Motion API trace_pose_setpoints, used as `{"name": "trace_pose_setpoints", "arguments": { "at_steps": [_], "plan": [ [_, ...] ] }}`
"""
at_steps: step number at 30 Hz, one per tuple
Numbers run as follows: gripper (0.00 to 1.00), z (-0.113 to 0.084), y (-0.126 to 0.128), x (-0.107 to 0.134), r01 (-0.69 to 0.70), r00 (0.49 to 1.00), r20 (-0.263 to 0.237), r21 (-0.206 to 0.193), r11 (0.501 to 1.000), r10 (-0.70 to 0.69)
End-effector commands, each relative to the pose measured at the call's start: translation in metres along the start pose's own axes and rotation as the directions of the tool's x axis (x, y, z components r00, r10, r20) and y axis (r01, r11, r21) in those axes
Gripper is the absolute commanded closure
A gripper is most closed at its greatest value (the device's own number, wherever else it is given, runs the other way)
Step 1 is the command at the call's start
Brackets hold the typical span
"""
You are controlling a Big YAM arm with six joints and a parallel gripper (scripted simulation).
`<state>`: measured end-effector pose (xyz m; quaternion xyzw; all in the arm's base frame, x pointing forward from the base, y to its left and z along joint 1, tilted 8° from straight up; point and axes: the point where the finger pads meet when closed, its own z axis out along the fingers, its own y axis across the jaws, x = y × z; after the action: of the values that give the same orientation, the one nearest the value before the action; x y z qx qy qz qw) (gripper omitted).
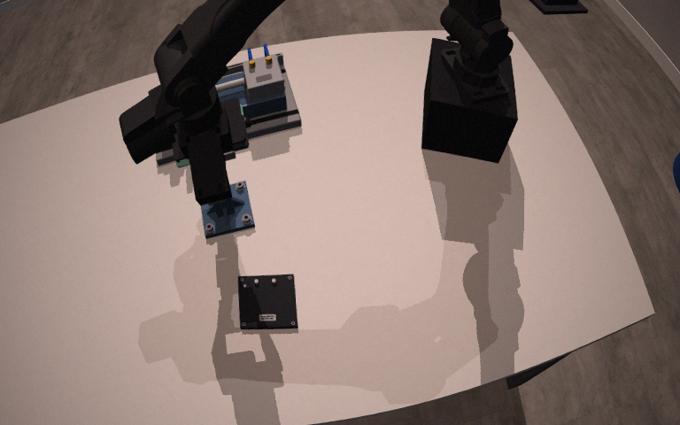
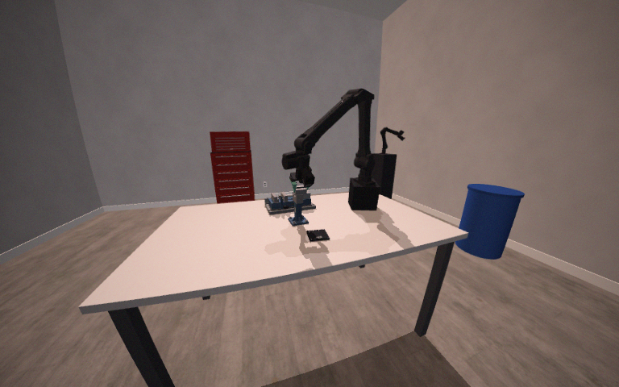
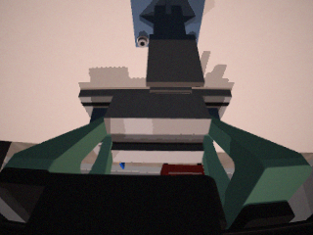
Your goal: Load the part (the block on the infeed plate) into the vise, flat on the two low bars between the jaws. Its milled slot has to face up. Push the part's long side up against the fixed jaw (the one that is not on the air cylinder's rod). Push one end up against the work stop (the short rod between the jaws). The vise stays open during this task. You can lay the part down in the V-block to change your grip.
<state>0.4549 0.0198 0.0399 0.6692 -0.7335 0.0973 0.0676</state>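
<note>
My gripper point(image 1: 212, 135) point(image 2: 301, 185) point(image 3: 157, 118) is shut on the part. The grey part point(image 3: 157, 128) spans the green fingers; a dark groove across its light face shows toward the wrist camera. The arm hides the part in the top view, and it is too small to tell in the exterior view. The vise point(image 1: 274, 126) point(image 2: 273, 205) point(image 3: 222, 94) stands behind and below the gripper; arm and part hide its jaws, bars and work stop. The V-block point(image 3: 176, 61) is grey, on a blue stand point(image 1: 227, 230) point(image 2: 297, 213) nearer the table's front than the vise. The gripper is above this area.
The black infeed plate point(image 1: 278, 300) point(image 2: 317, 235) lies in front of the V-block stand, with no part on it. The air cylinder point(image 1: 263, 85) has yellow fittings and blue hoses standing up at the vise's right end. The arm's black pedestal point(image 1: 466, 127) point(image 2: 363, 196) stands to the right.
</note>
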Motion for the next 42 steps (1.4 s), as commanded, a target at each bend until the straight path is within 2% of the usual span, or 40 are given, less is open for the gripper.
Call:
{"name": "trace_pose_setpoints", "arguments": {
  "at_steps": [1,8,10,25,42],
  "plan": [
    [1.00,-0.0139,-0.0071,0.0136,-0.009,0.999,0.033,0.042,0.999,0.008],
    [1.00,-0.0139,-0.0072,0.0138,-0.009,0.994,0.113,0.043,0.999,0.004],
    [1.00,-0.0139,-0.0072,0.0138,-0.009,0.994,0.113,0.043,0.999,0.004],
    [1.00,-0.0138,-0.0070,0.0143,-0.009,0.967,0.254,0.044,0.999,-0.002],
    [1.00,-0.0139,-0.0065,0.0146,-0.009,0.942,0.336,0.042,0.999,-0.006]
  ]
}}
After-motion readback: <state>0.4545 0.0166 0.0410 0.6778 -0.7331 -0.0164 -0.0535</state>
